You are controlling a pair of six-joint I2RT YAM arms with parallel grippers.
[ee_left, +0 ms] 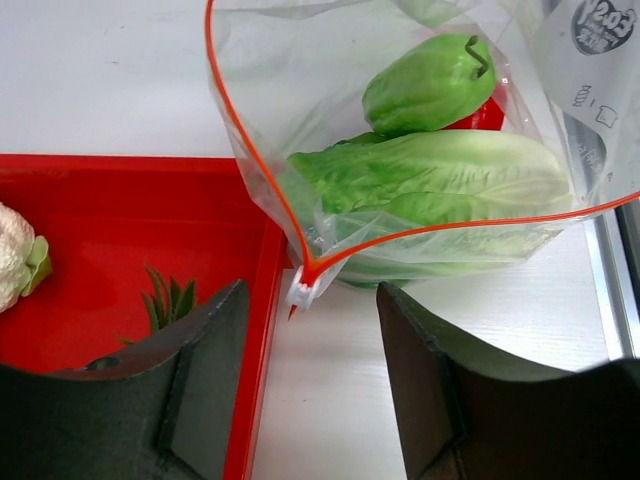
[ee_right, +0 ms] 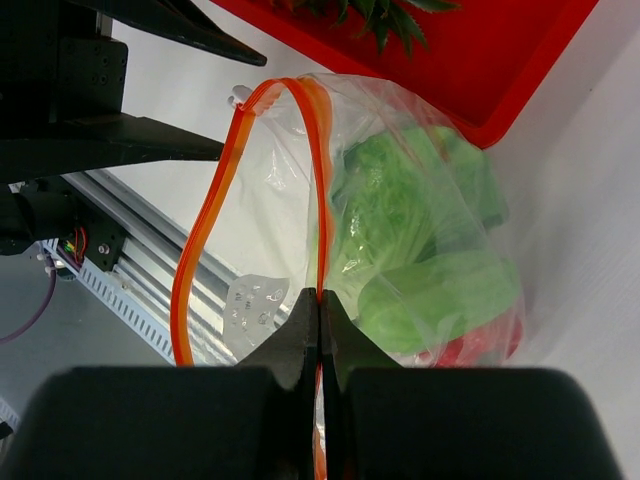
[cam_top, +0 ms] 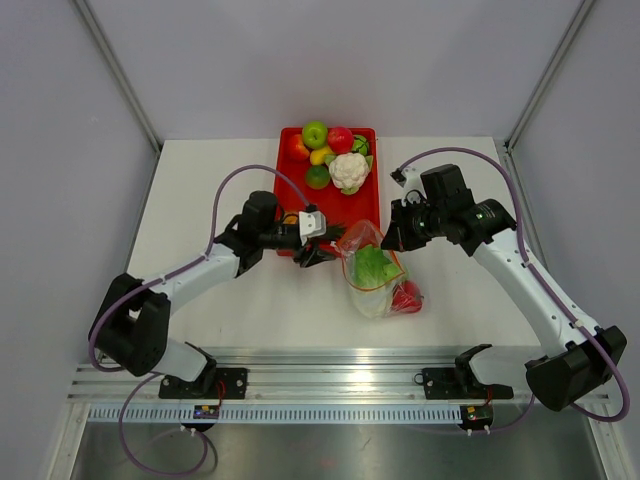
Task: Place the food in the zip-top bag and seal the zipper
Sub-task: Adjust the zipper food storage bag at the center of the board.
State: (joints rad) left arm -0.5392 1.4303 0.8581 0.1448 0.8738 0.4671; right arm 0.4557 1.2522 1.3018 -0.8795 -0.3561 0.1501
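Note:
The zip-top bag (cam_top: 375, 272) lies on the white table with its mouth gaping toward the red tray. Inside it are the lettuce (ee_left: 440, 180), the green pepper (ee_left: 425, 85) and the red pepper (cam_top: 407, 296). The zipper (ee_left: 240, 130) is an orange strip that loops open, and its white slider (ee_left: 303, 290) sits at one corner. My left gripper (ee_left: 311, 300) is open, its tips level with the slider on either side and not touching it. My right gripper (ee_right: 320, 298) is shut on the zipper strip at the bag's far rim.
The red tray (cam_top: 362, 212) stands behind the bag, holding apples, a lime and a cauliflower (cam_top: 349, 170). Its near wall (ee_left: 262, 300) runs under my left finger. Green pineapple leaves (ee_left: 165, 300) lie in it. An aluminium rail (cam_top: 330, 385) runs along the table's front edge.

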